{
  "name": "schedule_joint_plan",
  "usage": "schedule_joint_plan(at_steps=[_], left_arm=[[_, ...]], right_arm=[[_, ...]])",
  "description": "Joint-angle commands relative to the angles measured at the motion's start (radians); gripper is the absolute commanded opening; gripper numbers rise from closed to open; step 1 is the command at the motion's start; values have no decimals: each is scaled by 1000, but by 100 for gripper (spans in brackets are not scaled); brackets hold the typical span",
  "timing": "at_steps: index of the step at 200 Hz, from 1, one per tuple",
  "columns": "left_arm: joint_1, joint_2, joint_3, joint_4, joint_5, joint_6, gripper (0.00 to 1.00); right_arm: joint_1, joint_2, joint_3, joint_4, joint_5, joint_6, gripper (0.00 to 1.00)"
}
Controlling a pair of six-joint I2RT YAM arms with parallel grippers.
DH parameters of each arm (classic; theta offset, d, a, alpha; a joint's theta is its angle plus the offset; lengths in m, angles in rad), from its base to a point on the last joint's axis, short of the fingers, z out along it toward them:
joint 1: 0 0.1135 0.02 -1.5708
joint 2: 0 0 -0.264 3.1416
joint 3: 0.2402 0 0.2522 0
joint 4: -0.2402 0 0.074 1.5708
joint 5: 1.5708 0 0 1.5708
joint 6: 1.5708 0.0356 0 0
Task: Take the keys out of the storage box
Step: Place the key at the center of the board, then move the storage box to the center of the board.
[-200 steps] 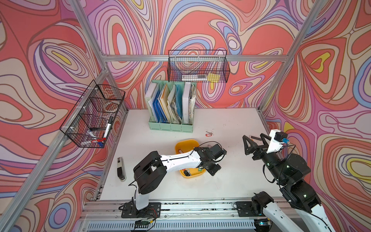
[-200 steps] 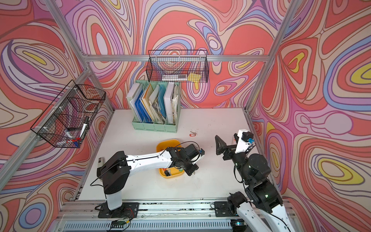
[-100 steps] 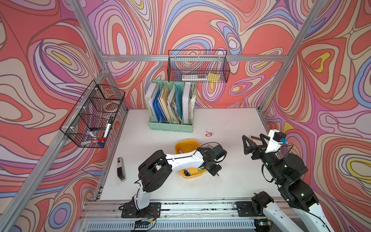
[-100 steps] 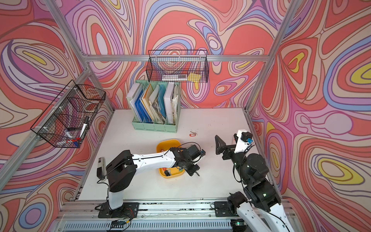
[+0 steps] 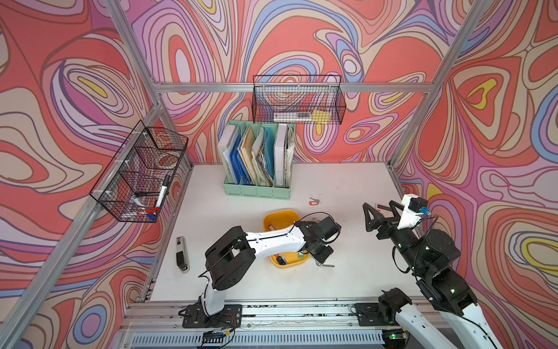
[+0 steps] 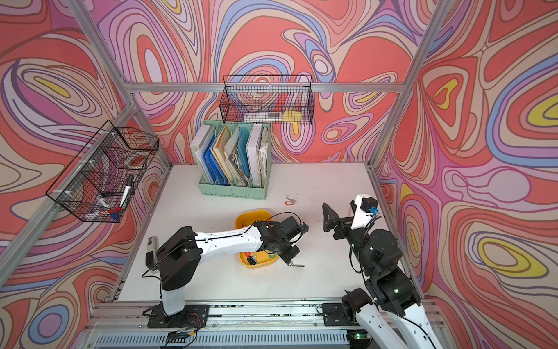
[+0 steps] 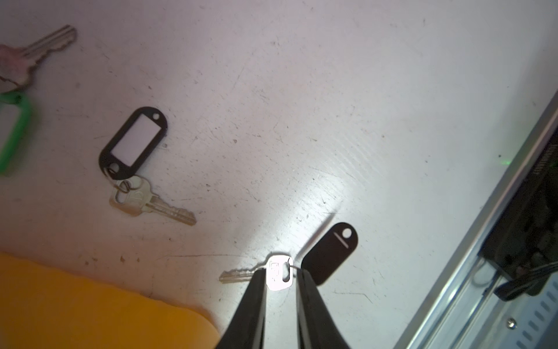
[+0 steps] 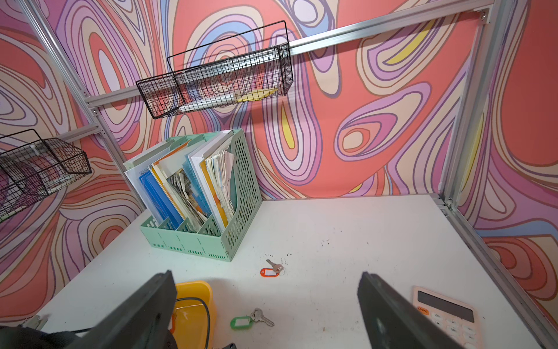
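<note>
The yellow storage box [image 5: 273, 219] [image 6: 246, 216] sits mid-table under my left arm, with keys on a black tag [image 5: 282, 260] and a green tag [image 5: 301, 256] still inside. My left gripper [image 5: 321, 256] [image 7: 281, 272] is down at the table just outside the box's corner [image 7: 90, 302]. Its jaws are slightly parted around the head of a silver key [image 7: 279, 272] with a black tag [image 7: 330, 252], which lies on the table. More keys lie outside the box: a black-tagged one [image 7: 133, 142], a green-tagged one [image 8: 241, 321] and a red-tagged one [image 5: 314, 201] [image 8: 271, 270]. My right gripper [image 5: 380, 208] [image 8: 265, 276] hovers wide open, holding nothing.
A mint file organiser [image 5: 256, 187] stands at the back. Wire baskets hang on the left wall [image 5: 139, 178] and the back wall [image 5: 297, 102]. A stapler [image 5: 182, 253] lies at the left edge, a calculator [image 8: 444, 311] at the right, and the front rail [image 7: 483, 272] is close.
My left gripper barely moved, staying low beside the box. Its jaws then parted, leaving the black-tagged key on the table. The right arm barely moved.
</note>
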Motion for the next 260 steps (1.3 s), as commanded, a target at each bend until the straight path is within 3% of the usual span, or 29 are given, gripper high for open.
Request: schedule_joint_plan(at_steps=[1,77,119,179,218,260], left_arm=[[-2,-88,-4,-19,-40,-17,32],[93,-283,-89,-52,-84,-77,46],[210,-388,-190,-101,-74,-142,47],[400,-547,-345,-109,-40,-259,57],[535,-623,-465,-79,39,-353,65],[595,-632,-578,40,205,-424,66]], right_arm=[[1,13,-8,5,-21,8,98],[1,158,76,-66,-184,-8,97],[0,307,126,-75,-344,7,87],[3,583,153,-15,-511,127,67],[34,744,248,-139,-519,109,58],[133,913,428,-368,-411,46,53]])
